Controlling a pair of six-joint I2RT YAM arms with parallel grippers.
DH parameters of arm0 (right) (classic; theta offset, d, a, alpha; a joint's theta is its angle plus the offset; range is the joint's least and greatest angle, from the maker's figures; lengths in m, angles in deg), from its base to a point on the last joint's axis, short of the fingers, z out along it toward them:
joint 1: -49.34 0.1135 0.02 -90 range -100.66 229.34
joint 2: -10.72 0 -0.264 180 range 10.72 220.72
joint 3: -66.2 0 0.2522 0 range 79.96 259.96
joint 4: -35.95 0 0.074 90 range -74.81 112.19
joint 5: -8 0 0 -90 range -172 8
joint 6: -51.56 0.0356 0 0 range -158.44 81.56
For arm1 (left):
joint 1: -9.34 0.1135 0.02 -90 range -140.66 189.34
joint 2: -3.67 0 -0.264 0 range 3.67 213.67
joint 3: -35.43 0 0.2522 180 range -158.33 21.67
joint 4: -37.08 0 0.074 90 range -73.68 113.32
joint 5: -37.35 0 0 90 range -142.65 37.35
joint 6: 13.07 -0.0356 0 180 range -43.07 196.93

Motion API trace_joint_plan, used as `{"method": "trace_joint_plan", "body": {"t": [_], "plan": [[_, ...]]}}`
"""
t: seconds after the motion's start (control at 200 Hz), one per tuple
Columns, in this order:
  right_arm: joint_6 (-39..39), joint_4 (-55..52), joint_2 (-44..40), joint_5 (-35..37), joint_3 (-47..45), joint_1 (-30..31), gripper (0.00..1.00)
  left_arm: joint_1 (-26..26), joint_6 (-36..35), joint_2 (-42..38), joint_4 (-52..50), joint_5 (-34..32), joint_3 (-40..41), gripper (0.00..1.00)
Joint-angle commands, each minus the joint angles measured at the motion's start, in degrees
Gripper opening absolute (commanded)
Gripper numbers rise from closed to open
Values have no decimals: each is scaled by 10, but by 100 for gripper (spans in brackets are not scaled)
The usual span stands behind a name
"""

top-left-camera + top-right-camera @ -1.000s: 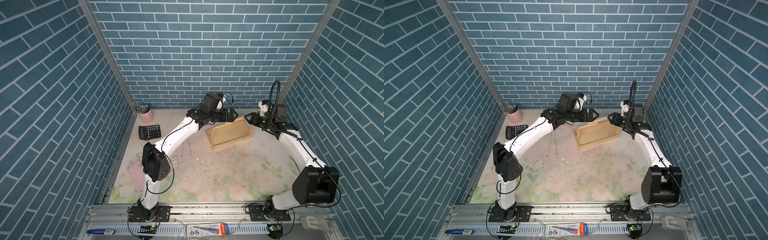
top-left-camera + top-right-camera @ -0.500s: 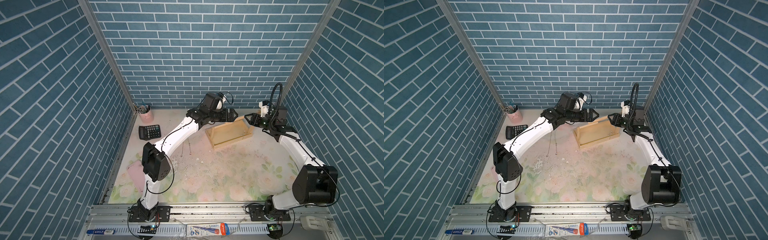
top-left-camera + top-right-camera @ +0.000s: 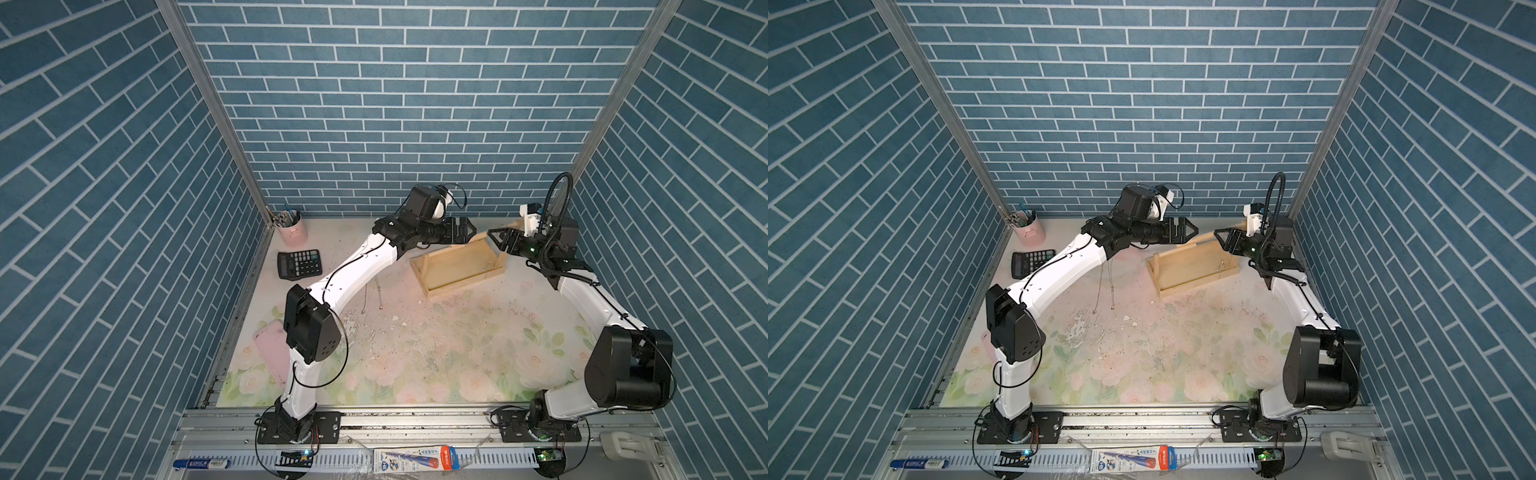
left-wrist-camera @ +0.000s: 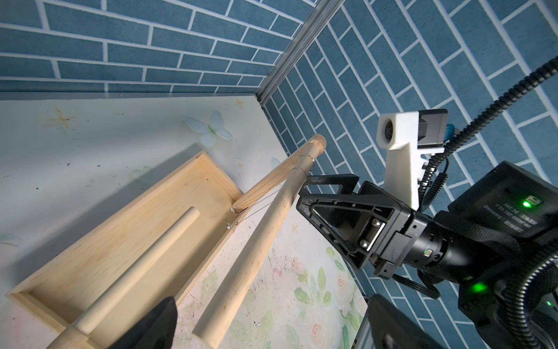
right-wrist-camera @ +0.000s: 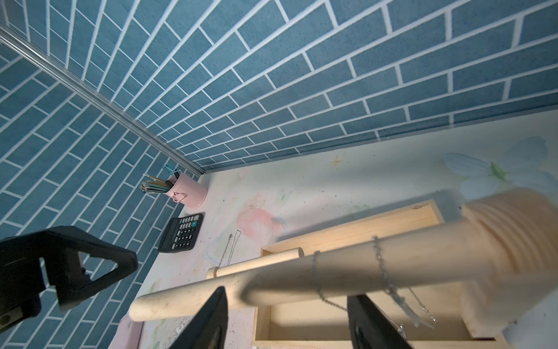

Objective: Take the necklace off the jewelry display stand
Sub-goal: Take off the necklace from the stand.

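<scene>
The jewelry display stand (image 3: 453, 266) (image 3: 1187, 266) is pale wood and sits at the back right of the mat. A thin silver necklace (image 4: 306, 157) (image 5: 379, 263) loops over its round bar (image 4: 256, 241) near the right post, and the pendants hang down to the tray. My right gripper (image 5: 290, 326) (image 3: 494, 237) is open beside that end, one finger on each side of a chain strand under the bar. My left gripper (image 4: 268, 329) (image 3: 469, 232) is wide open at the bar's other end, whose tip shows between its fingers, holding nothing.
Two loose chains (image 3: 372, 295) lie on the mat left of the stand. A black calculator (image 3: 299, 264) and a pink pencil cup (image 3: 293, 230) stand at the back left. A pink phone (image 3: 270, 357) lies by the left arm's base. Brick walls close in behind and right.
My right gripper's jaws have spread a little wider and its wrist has shifted slightly. The left arm, the stand and the necklace have stayed in place.
</scene>
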Motion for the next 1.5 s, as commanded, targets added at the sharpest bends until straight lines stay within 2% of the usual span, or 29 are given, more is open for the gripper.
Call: {"method": "trace_joint_plan", "body": {"t": [0.0,0.29,0.64,0.905,1.025,1.495], "plan": [[10,39,-1,-29,-10,-9,57,4,-1,-10,7,7,10,99],[10,58,6,-47,-24,-22,50,5,1,-9,7,10,10,99],[-5,47,21,-37,-25,-27,43,4,3,-8,8,13,10,99],[-19,38,29,-20,-24,-27,34,4,1,-7,7,13,9,99],[-20,36,36,-19,-21,-27,28,5,1,-7,7,14,10,99],[-14,73,44,-14,-26,-27,21,6,-2,-6,6,16,10,99]]}}
